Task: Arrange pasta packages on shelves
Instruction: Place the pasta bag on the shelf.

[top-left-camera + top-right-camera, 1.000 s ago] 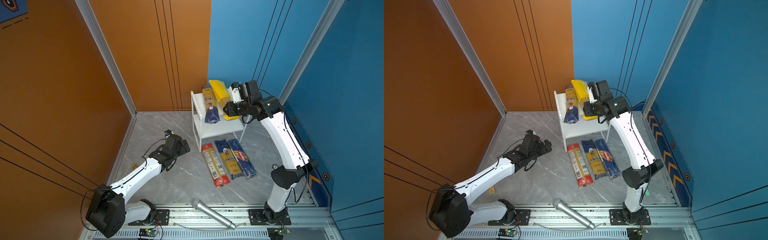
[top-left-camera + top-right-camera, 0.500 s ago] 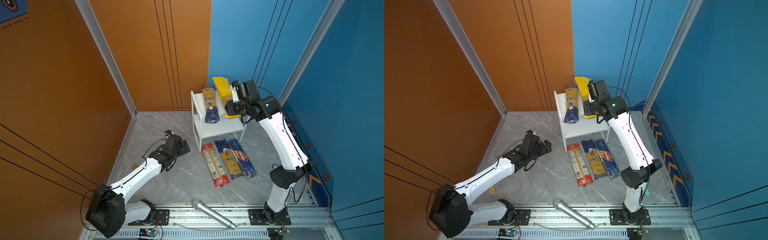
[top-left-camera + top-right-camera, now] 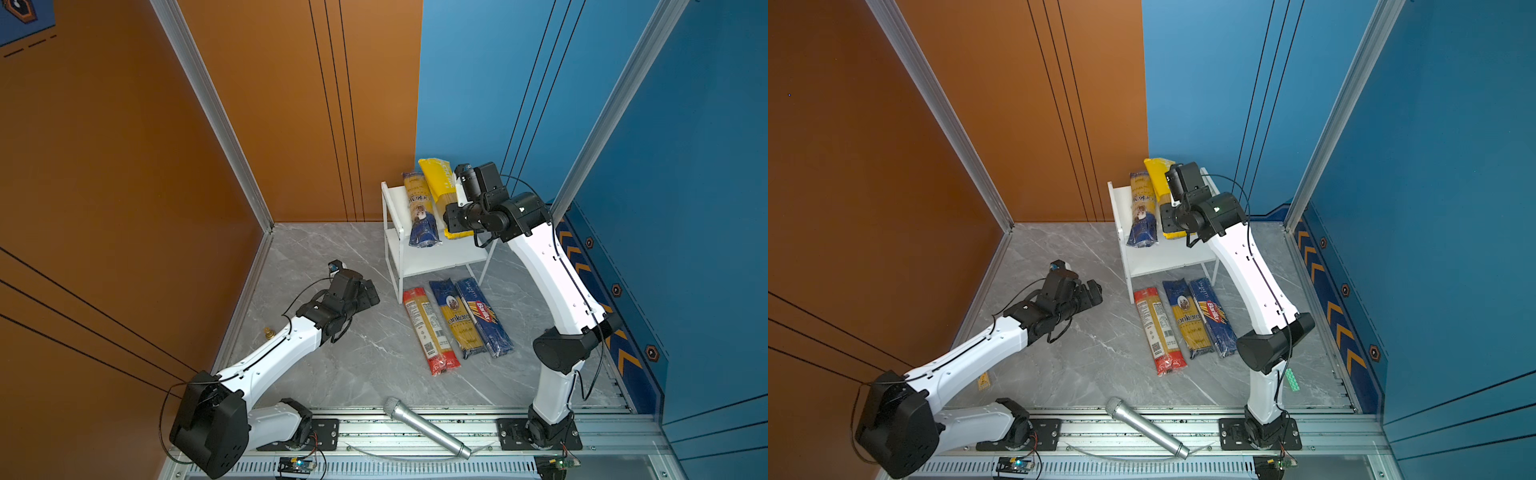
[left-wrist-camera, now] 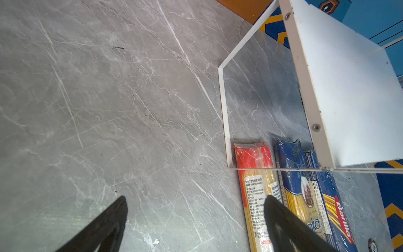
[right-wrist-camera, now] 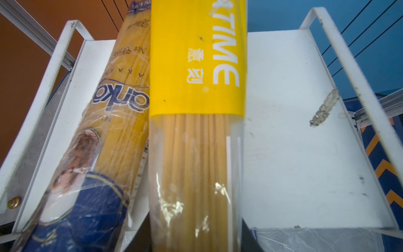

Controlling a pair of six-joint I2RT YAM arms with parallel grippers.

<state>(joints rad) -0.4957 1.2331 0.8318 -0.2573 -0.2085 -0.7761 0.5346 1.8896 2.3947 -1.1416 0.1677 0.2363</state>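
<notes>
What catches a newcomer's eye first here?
The right gripper clamps the yellow bag over the white rack's top shelf, beside an ankara bag. A red bag, second ankara bag and Barilla bag lie side by side on the table; a silver microphone lies at the front.

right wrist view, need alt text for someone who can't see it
A yellow spaghetti bag, clamped at its near end in the right gripper, stretches out over the top board of a white rack. A blue-and-yellow ankara bag lies on the board against it, and a grey smudge marks the board's other side.
</notes>
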